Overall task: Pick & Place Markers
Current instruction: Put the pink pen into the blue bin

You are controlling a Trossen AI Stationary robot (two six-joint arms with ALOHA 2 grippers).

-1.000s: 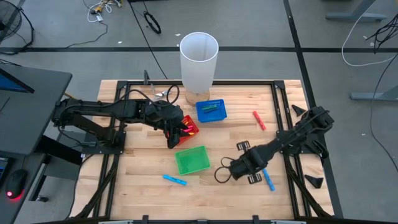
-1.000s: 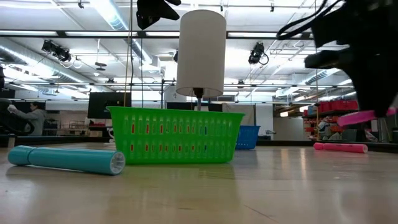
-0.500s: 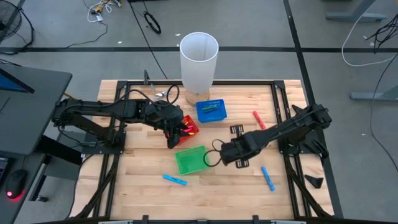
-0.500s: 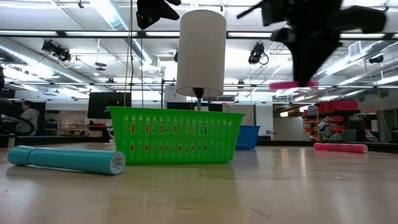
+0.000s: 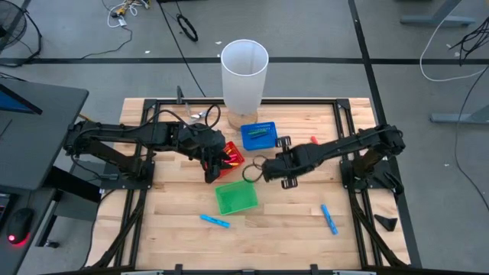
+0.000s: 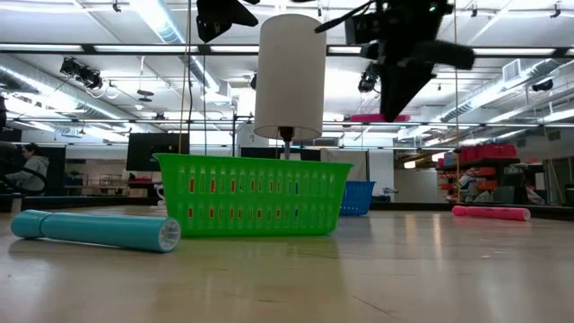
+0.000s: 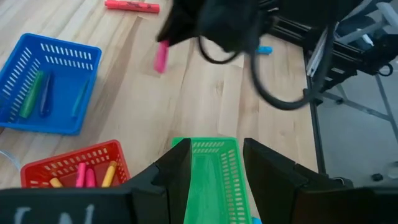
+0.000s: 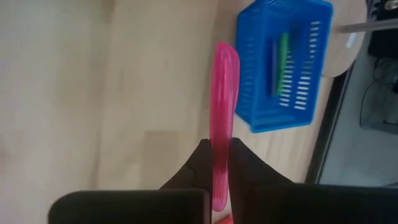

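My right gripper [image 5: 280,160] is shut on a pink marker [image 8: 222,106] and hangs above the table between the green basket [image 5: 235,197], the red basket [image 5: 231,156] and the blue basket [image 5: 260,135]. The low view shows that marker [image 6: 377,117] high in the air. My left gripper [image 7: 214,168] is open and holds nothing; it stands over the near edge of the red basket [image 7: 74,171]. That basket holds pink and yellow markers, the blue basket [image 7: 46,81] green and blue ones. Loose markers lie flat on the table: a red one [image 7: 132,6] and two blue ones [image 5: 215,221], [image 5: 329,219]. My right gripper pinches the pink marker between its two fingers near one end [image 8: 219,140]; the long rest sticks out past the fingertips. The fingers slant down from above and lie across the marker. The marker hangs about level [image 6: 363,117], lifted clear of table and baskets.
A tall white cylinder [image 5: 244,72] stands at the table's far edge behind the blue basket. A black metal frame [image 5: 348,130] runs round the wooden table top. Bare wood lies between the green basket and the right-hand blue marker.
My right gripper has carried the pink marker from the near right part of the table toward the left and far side, rising and turning as it went. It now hangs by the blue basket. The marker has stayed about level. My left arm has kept still.
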